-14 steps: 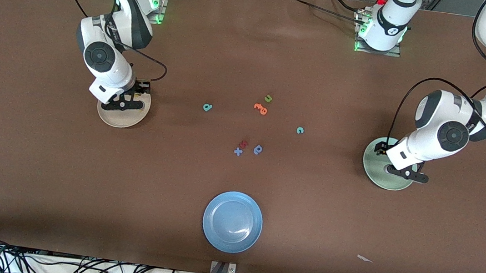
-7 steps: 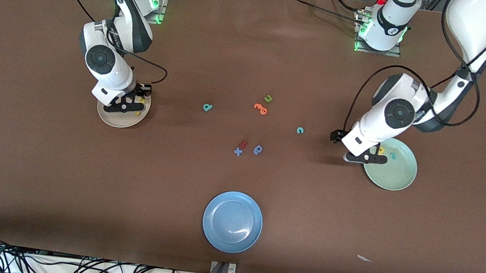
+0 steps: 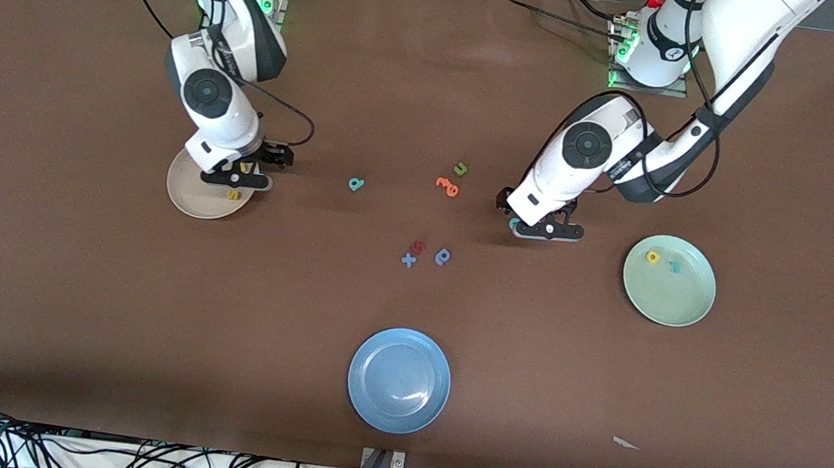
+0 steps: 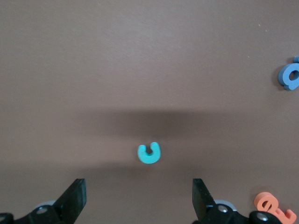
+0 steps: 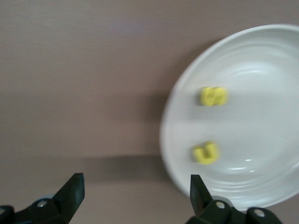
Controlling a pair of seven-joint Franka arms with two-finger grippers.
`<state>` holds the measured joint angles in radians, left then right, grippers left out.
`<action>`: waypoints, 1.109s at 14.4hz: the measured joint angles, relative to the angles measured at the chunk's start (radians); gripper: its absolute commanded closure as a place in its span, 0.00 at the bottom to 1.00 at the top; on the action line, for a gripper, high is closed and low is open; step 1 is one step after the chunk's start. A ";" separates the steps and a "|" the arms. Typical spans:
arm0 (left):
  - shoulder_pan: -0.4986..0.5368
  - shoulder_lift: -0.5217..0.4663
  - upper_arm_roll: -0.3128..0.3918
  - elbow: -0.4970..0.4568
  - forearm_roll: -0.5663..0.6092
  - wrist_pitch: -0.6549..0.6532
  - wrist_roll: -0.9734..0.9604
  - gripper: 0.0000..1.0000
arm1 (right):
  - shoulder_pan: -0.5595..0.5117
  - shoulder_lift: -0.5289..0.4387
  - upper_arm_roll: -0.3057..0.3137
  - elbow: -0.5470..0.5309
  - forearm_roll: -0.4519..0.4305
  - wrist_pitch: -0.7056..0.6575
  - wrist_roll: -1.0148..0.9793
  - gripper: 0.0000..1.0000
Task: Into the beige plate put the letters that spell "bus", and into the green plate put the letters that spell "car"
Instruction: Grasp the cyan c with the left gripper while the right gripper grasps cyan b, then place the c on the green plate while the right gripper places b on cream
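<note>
The beige plate holds two yellow letters, seen in the right wrist view as one and another. My right gripper hangs open and empty over the plate's rim. The teal "b" lies on the table toward the middle. My left gripper is open over the teal "c", which lies just ahead of its fingertips. The green plate holds the yellow "a" and the teal "r".
A green "u" and orange letters lie mid-table. Nearer the front camera are a red letter, a blue "x" and a darker blue round letter. A blue plate sits near the front edge.
My left gripper left the green plate and moved over the teal "c". My right gripper opened and shifted toward the beige plate's rim, leaving a yellow letter on the plate.
</note>
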<state>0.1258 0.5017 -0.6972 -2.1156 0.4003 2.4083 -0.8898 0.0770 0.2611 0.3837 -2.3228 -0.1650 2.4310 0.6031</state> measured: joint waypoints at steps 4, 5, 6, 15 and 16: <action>-0.002 0.082 0.007 0.001 0.174 0.026 -0.077 0.06 | 0.055 0.080 0.068 0.018 -0.015 0.136 0.204 0.00; -0.001 0.094 0.008 0.002 0.181 0.028 -0.078 0.06 | 0.068 0.106 0.071 0.028 -0.035 0.158 0.238 0.00; 0.000 0.101 0.008 0.005 0.182 0.028 -0.079 0.09 | 0.078 0.132 0.072 0.041 -0.060 0.173 0.273 0.00; -0.012 0.138 0.008 0.046 0.182 0.028 -0.090 0.50 | 0.147 0.302 0.085 0.204 -0.235 0.181 0.528 0.09; -0.013 0.141 0.008 0.049 0.182 0.028 -0.090 0.55 | 0.147 0.307 0.084 0.204 -0.243 0.181 0.528 0.22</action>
<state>0.1133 0.6432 -0.6891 -2.0669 0.5825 2.4367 -0.9799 0.2242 0.5678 0.4681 -2.1192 -0.4081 2.6117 1.1316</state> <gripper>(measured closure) 0.423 0.009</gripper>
